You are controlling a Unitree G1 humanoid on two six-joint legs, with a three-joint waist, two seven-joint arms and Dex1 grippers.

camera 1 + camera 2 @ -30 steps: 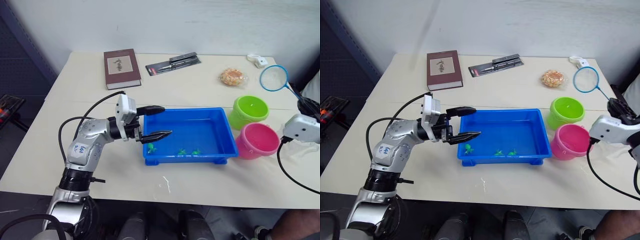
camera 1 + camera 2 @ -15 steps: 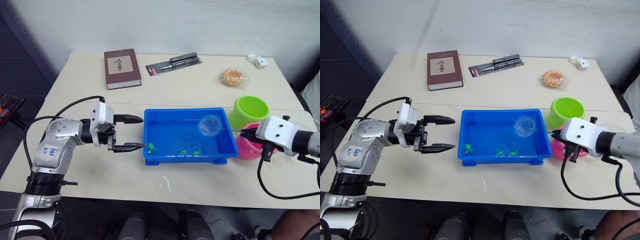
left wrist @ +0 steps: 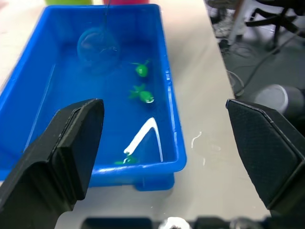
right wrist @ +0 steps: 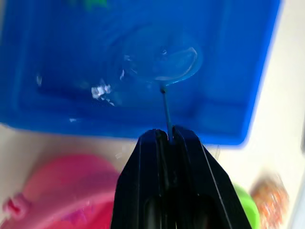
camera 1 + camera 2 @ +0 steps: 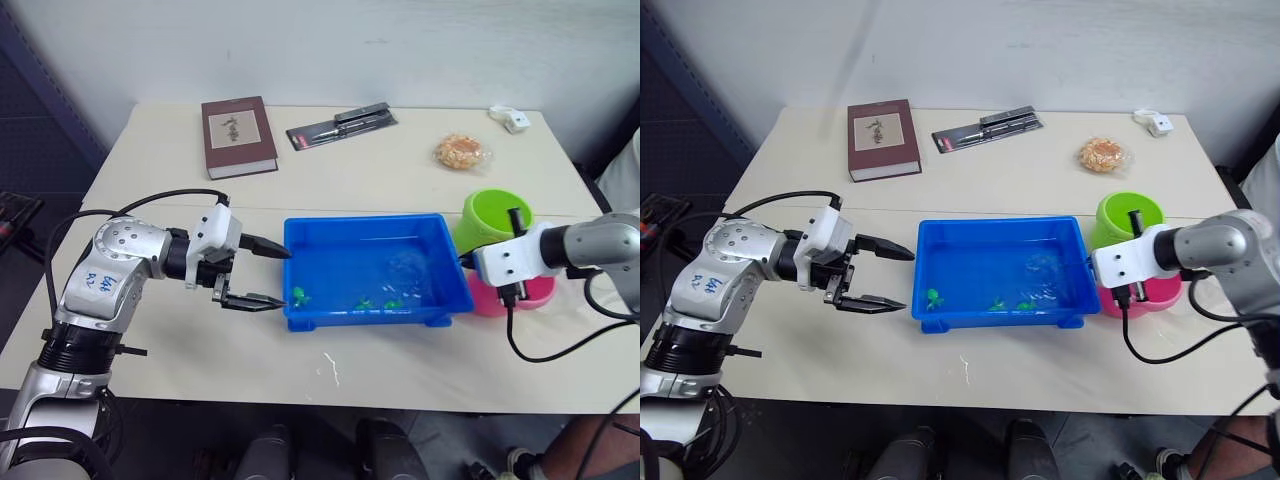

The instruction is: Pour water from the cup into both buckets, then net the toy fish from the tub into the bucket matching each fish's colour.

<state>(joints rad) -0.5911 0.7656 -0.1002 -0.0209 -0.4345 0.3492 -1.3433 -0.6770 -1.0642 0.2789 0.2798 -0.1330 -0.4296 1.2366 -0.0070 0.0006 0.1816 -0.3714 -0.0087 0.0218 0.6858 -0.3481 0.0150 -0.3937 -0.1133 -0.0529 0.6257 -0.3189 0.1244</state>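
1. Worktop (image 5: pixel 400 370) of pale cream laminate carries a shallow rectangular bright blue plastic tub (image 5: pixel 300 318) near the middle of its front edge, with water in it.
2. Three tiny green plastic toy fish (image 5: pixel 300 295) lie in the tub along its front wall, one near the front left corner and two closer together toward the middle.
3. Right pincer (image 4: pixel 167 136) is clamped narrow on the thin dark stick of a small round net with a light blue rim and fine mesh (image 3: pixel 97 47); the hoop sits down inside the tub, toward its right end, away from the fish.
4. Left pincer (image 5: pixel 262 272) hovers just beside the tub's left wall with its two black fingers spread wide and nothing between them.
5. Lime green round plastic bucket (image 5: pixel 492 215) stands just beside the tub's far right corner, and a pink round plastic bucket (image 5: pixel 540 292) stands touching it on the front side, partly hidden by the right arm.
6. Along the far edge of the worktop lie a dark red hardcover book (image 5: pixel 238 135), a flat black packaged tool (image 5: pixel 342 124), a clear bag of orange snacks (image 5: pixel 462 151) and a small white object (image 5: pixel 511 119) near the far right corner.
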